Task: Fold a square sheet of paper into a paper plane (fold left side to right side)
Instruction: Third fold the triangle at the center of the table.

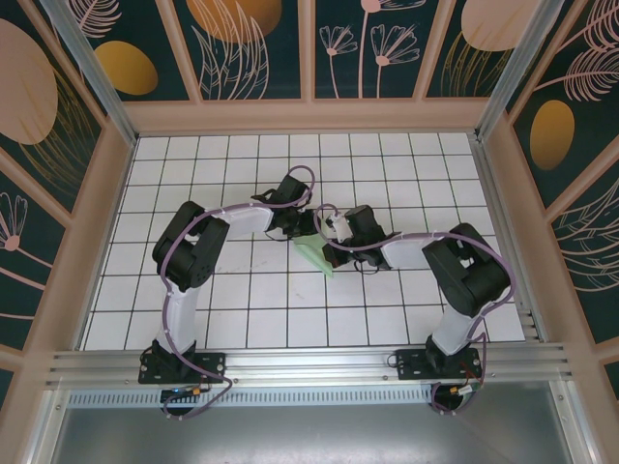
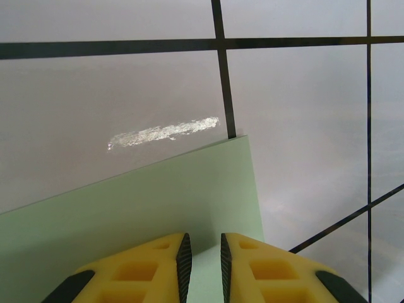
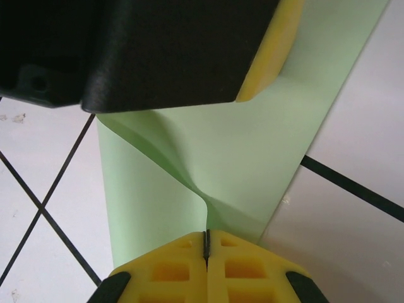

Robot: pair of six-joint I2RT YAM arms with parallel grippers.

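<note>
Right claw is pressed together, pinching a raised ridge of the square sheet of paper, which curls up from the counter into its 2 yellow fingers. Left claw is slightly spread, with a narrow slit between its 2 fingers, low over the sheet near 1 corner; whether it touches I cannot tell. From above, both claws meet mid-counter with the pale green sheet between them. A shiny scuff lies just beyond the sheet's edge.
</note>
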